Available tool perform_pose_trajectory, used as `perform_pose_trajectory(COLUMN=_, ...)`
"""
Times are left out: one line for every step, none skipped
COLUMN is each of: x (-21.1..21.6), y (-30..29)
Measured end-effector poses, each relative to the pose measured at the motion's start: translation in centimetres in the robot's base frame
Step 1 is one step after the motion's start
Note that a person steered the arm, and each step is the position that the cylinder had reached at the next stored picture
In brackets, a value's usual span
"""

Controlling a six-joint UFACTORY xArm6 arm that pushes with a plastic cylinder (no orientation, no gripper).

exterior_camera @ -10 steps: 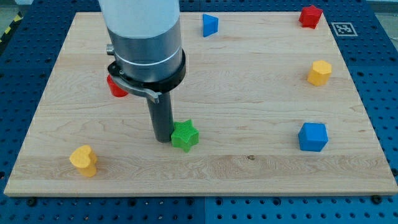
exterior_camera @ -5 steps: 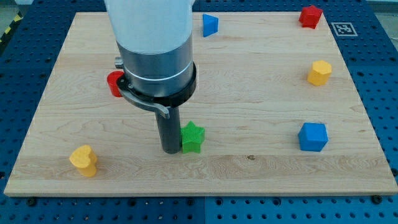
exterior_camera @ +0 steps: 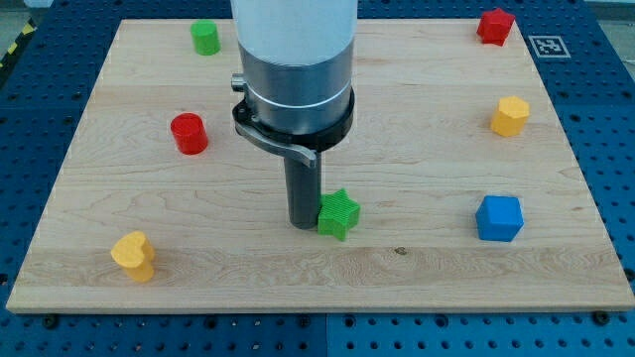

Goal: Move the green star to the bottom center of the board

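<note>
Green star (exterior_camera: 338,213) lies on the wooden desk (exterior_camera: 417,149), a little below the middle and slightly toward the view's right of centre, still above the bottom edge. My tip (exterior_camera: 304,225) stands on the desk just at the star's left side, touching it or very nearly so (the rod's dark end and the star's nearest point meet in the view). There are no fingers on this arm, only the straight rod, so nothing is grasped.

Other blocks sit well apart from the star. A red cylinder (exterior_camera: 188,133) is toward the view's left, and a green cylinder (exterior_camera: 205,38) is near the top left. A yellow block (exterior_camera: 133,256) of rounded, heart-like shape lies near the bottom left corner. On the right side are a blue block (exterior_camera: 498,218), a yellow hexagonal block (exterior_camera: 510,116) above it, and a red block (exterior_camera: 495,25) near the top right corner.
</note>
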State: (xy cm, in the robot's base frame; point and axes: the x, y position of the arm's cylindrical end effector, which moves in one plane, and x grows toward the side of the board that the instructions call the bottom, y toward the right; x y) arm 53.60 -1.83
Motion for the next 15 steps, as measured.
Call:
perform_pose_trajectory(x=-2.3, y=-1.8)
perform_pose_trajectory(x=-3.1, y=-0.8)
perform_pose_trajectory(x=-3.1, y=-0.7)
perform_pose_trajectory(x=-3.1, y=-0.7)
perform_pose_trajectory(x=-3.0, y=-0.2)
perform_pose_trajectory(x=-2.6, y=1.1)
perform_pose_trajectory(x=-2.6, y=1.1)
perform_pose_trajectory(x=-2.5, y=1.1)
perform_pose_trajectory(x=-1.4, y=1.1)
perform_pose_trajectory(x=-1.4, y=1.5)
perform_pose_trajectory(x=-2.5, y=3.7)
perform_pose_trajectory(x=0.5, y=4.1)
perform_pose_trajectory(x=0.7, y=6.0)
perform_pose_trajectory(x=0.7, y=6.6)
perform_pose_trajectory(x=0.4, y=6.6)
